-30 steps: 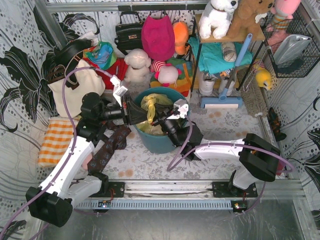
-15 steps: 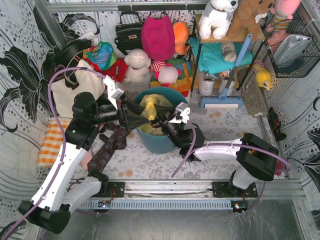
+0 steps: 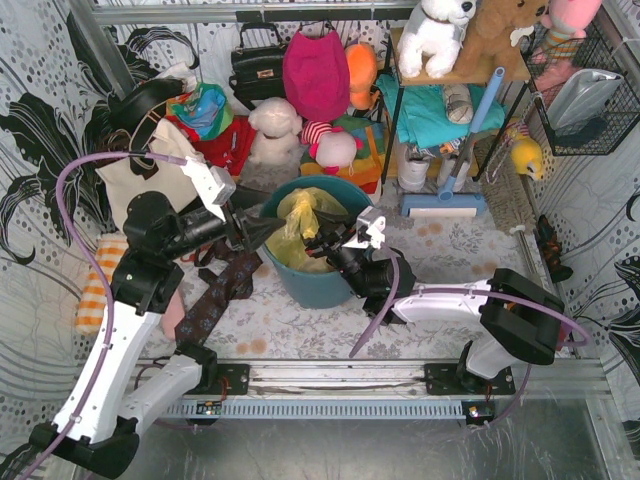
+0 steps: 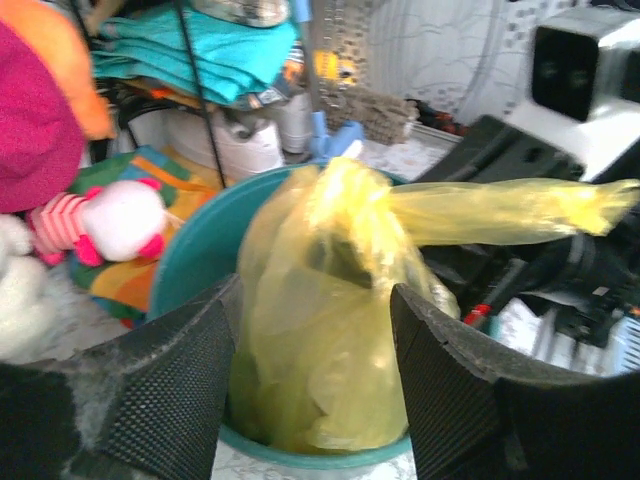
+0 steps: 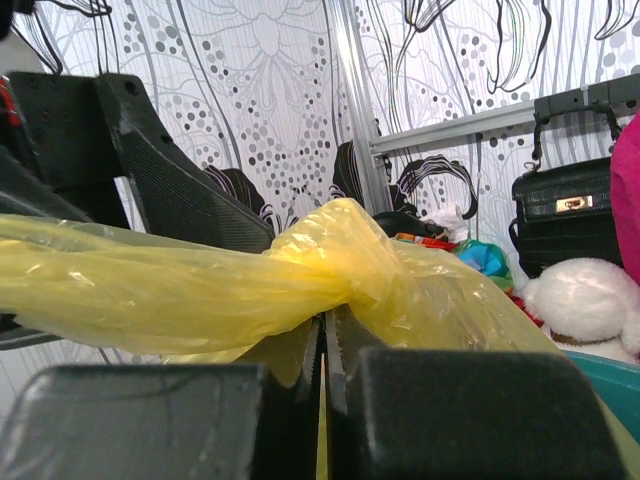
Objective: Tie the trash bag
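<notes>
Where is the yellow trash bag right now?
Top view: the trash bag sits in the teal bin at mid-table, between the open left gripper and the right gripper, which pinches a strand of it.

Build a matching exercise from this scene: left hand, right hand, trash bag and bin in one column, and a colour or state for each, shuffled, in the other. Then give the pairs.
Column one:
1. left hand
2. right hand
3. trash bag
4. bin

Column two:
A. teal, round
B. shut on a pulled-out strip of yellow plastic
C. open wide
D. yellow, translucent, sitting inside a container

Pairs: 1-C, 2-B, 3-D, 4-A
</notes>
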Tool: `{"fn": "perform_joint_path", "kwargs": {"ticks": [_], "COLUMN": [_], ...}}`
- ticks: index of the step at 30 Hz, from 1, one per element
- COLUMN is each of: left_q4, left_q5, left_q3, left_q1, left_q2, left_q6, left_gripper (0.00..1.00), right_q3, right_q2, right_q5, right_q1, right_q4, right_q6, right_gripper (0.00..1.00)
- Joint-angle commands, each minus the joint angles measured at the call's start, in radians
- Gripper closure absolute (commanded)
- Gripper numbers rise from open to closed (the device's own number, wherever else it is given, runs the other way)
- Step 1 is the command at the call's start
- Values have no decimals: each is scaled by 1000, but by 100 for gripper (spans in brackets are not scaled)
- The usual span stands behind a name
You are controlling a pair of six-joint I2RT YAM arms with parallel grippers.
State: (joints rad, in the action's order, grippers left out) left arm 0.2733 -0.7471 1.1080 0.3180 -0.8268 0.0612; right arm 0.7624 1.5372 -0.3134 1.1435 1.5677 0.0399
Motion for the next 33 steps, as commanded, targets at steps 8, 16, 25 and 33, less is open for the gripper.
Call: {"fn": "perform_joint_path", "kwargs": {"ticks": [8,16,25,33], "left_q4": [-271,-247,-155,-159], "left_q5": [280,260,8,-151], "left_q3": [-74,-22,-16,7], "left_q1": [-38,-43,-47,-48], "left_q2": [14,2,-126,-184], "left_q6": [19,101,241,249], "left_gripper": [27,28,33,34], "right_q3": [-5,3,-6,-1], "right_q2": [-46,-35,-52,-54], "right_q5": [17,20,9,7], "right_q1": [5,4,5,5], "right_q4": [9,2,-12,-29], "right_q6": [1,7,7,5], "right_gripper": [100,100,100,100]}}
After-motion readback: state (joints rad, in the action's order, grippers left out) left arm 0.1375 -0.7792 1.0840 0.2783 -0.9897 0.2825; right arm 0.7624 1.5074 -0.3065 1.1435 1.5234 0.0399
